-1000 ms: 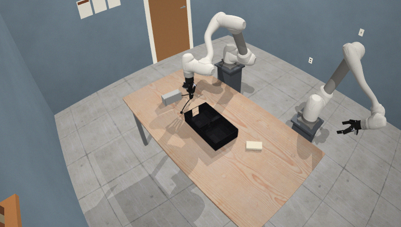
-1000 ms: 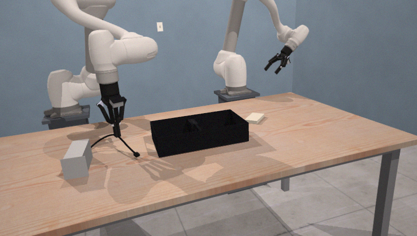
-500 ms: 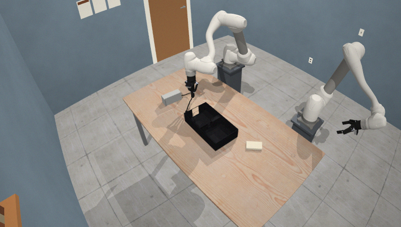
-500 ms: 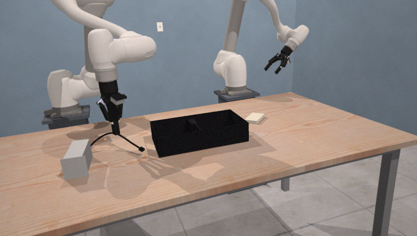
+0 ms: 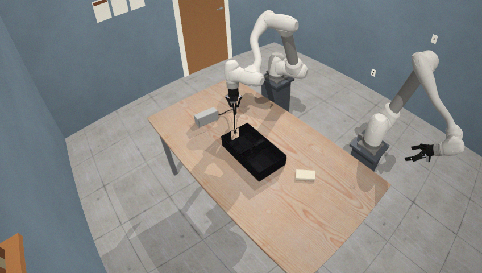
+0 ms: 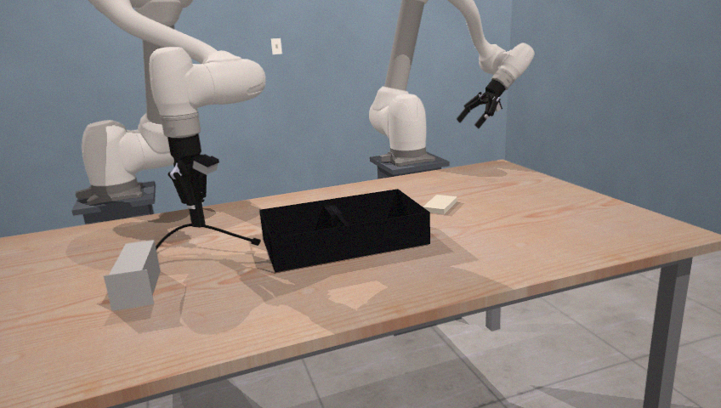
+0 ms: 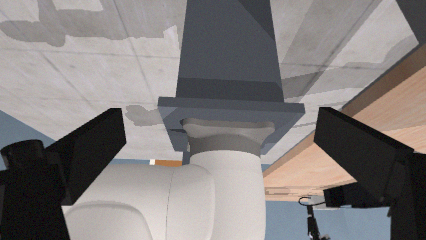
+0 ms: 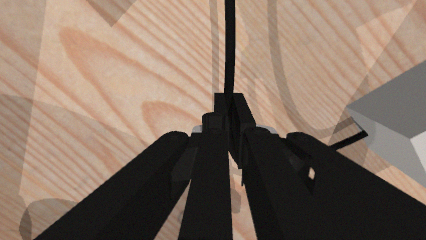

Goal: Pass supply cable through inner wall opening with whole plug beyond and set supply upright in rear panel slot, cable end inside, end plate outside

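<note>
On the table [image 5: 321, 216] [image 6: 506, 242], the supply [image 5: 206, 116] [image 6: 128, 288] [image 8: 400, 110] lies unseated, the right end effector [image 5: 234, 108] [image 6: 197, 218] [image 8: 227, 109] pinches its cable [image 5: 234, 120] [image 6: 227, 233] [image 8: 229, 45], the plug [image 5: 235, 131] [image 6: 256, 241] unthreaded by the case [image 5: 260, 172] [image 6: 354, 242], the left end effector [image 5: 410, 152] [image 6: 469, 120] [image 7: 220, 125] wide, empty.

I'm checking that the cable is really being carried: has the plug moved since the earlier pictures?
Yes. In the exterior view the plug has moved toward the computer case, now just outside its near end.
</note>
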### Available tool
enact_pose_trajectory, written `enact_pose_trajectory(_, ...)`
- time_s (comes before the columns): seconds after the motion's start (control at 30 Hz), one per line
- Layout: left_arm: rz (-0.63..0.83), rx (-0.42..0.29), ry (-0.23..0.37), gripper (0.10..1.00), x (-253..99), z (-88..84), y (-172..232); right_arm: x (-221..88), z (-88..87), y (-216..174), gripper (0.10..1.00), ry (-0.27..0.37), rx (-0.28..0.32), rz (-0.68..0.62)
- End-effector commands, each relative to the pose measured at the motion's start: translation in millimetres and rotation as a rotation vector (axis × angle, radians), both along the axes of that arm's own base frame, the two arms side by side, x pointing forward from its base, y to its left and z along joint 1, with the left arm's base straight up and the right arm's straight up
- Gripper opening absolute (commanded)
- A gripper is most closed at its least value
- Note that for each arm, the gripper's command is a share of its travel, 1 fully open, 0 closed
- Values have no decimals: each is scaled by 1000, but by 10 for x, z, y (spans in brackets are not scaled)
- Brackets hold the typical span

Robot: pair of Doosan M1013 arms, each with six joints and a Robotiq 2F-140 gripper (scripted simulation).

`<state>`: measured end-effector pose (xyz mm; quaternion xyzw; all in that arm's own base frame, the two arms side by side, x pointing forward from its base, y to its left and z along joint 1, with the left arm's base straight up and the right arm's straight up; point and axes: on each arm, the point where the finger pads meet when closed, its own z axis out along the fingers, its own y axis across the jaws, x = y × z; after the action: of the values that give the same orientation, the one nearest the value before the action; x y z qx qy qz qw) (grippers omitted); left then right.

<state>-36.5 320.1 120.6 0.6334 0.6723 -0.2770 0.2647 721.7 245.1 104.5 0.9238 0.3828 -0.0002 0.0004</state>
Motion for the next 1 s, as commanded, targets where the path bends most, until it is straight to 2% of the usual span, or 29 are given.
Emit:
enact_pose_trajectory(0.0,0,1,0,1000,-1,3,3,-8,11,1,99,-1,1,11)
enact_pose_trajectory(0.47,0,1,0,1000,-1,3,3,-36,119,68,99,-1,1,-85)
enact_pose_trajectory(0.53,0,1,0,1000,-1,3,3,-32,116,62,99,-1,1,-74)
enact_pose_trajectory(0.7,0,1,0,1000,-1,3,3,19,81,-3,99,-1,1,45)
enact_pose_trajectory(0.97,0,1,0,1000,-1,3,3,22,78,-7,99,-1,1,53)
